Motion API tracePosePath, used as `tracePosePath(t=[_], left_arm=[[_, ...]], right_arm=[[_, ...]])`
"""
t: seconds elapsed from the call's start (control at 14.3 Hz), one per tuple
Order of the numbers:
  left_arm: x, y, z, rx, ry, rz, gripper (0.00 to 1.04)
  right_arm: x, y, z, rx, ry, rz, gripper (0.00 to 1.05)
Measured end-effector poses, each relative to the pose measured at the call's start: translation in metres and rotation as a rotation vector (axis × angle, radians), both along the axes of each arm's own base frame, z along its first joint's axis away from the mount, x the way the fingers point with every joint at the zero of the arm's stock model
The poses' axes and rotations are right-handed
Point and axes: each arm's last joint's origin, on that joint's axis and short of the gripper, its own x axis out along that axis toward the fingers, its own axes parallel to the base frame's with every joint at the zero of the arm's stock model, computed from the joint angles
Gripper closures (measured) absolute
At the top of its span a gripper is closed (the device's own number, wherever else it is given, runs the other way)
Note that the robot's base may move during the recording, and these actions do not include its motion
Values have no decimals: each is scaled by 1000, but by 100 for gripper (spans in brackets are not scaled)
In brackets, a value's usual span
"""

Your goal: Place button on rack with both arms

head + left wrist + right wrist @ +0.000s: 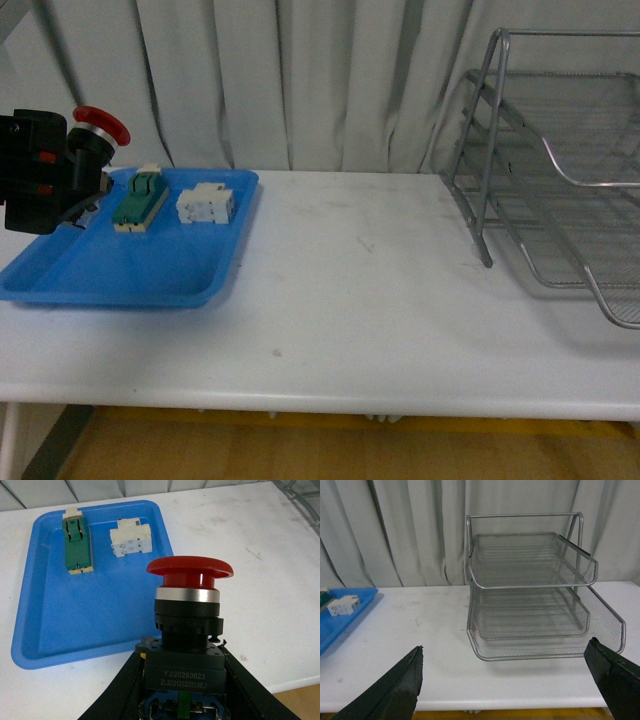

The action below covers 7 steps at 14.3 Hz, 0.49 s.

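My left gripper [182, 685] is clamped on the button [189, 587], held above the left edge of the blue tray [120, 280]. The rack [530, 580] stands well apart from the blue tray. My right gripper [512, 680] hangs spread wide, empty. Judged step: carrying across. The next move calls for a handover beyond the blue tray.

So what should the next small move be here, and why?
Probably carry the button rightward for a handover. The left gripper holds it above the tray, the rack stands at the far right, and the right gripper is open, facing the rack.
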Motion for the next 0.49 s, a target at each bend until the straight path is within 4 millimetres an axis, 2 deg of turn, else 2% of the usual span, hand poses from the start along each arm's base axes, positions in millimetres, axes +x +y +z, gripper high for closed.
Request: tracePosePath(t=[0.49], left_arm=[[1, -3, -3, -25, 10, -5, 69]], right_arm=[[0, 0, 0, 0, 0, 0, 6]])
